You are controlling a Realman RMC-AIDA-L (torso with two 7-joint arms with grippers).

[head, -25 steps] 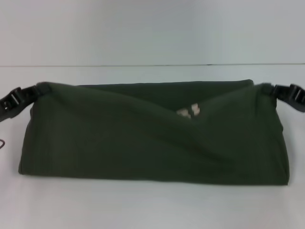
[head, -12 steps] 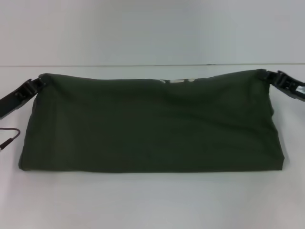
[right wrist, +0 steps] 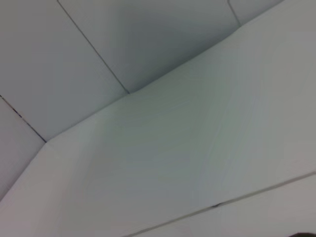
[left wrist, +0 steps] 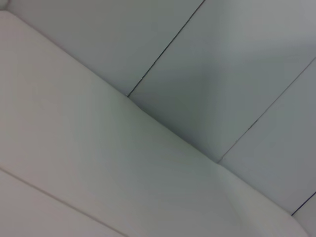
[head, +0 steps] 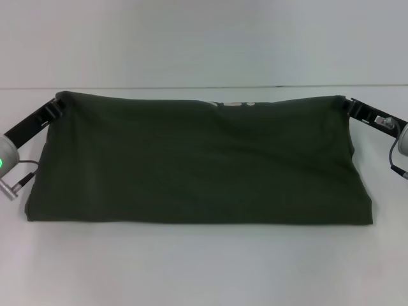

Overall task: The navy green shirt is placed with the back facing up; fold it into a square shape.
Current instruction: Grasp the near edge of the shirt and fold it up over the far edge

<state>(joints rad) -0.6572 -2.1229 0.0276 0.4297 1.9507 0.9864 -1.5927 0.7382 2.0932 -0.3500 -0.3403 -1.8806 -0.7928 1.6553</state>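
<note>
The left gripper (head: pixel 58 105) and right gripper (head: pixel 347 105) each pinch a far corner of the green shirt (head: pixel 197 159) on the white bench (head: pixel 204 268), mid-fold; next they should lay that edge flat and let go.

**Bare lab or test-cell setup**

Looks like a robot data-collection station, not a home. Plain white table (head: pixel 204 268) with nothing domestic on it, backed by a blank pale wall (head: pixel 204 38). Wrist views show only white panels (left wrist: pixel 222 74) with thin dark seams and the tabletop edge. Exposed cable (head: pixel 25 173) and a green status light on the arm.
</note>
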